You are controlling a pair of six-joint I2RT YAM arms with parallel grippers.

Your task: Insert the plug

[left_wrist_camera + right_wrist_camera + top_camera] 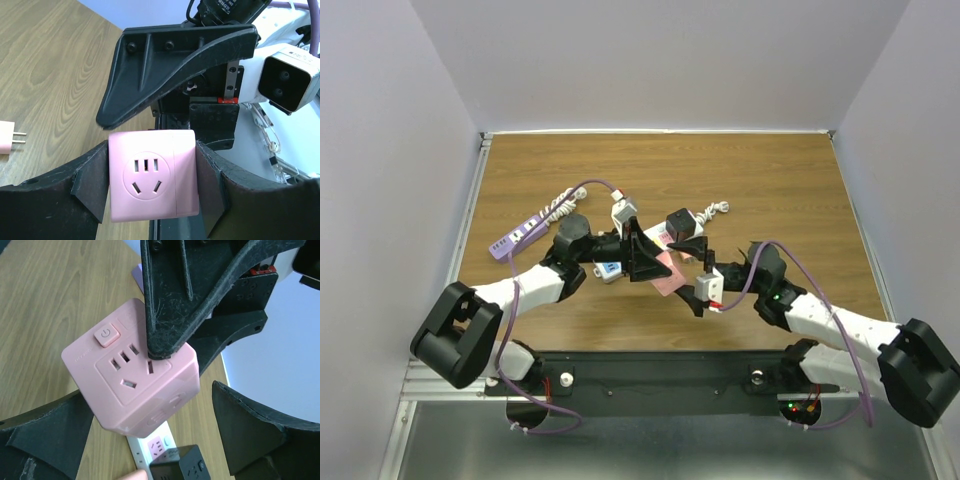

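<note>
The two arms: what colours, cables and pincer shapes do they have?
The left arm and right arm have white links and black joints, with a purple cable along each. The left pincer and right pincer each have two black wedge-shaped fingers. A white camera sits on the right wrist.

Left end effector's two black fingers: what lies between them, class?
A pink plastic socket cube, gripped on both sides, seen in the left wrist view.
</note>
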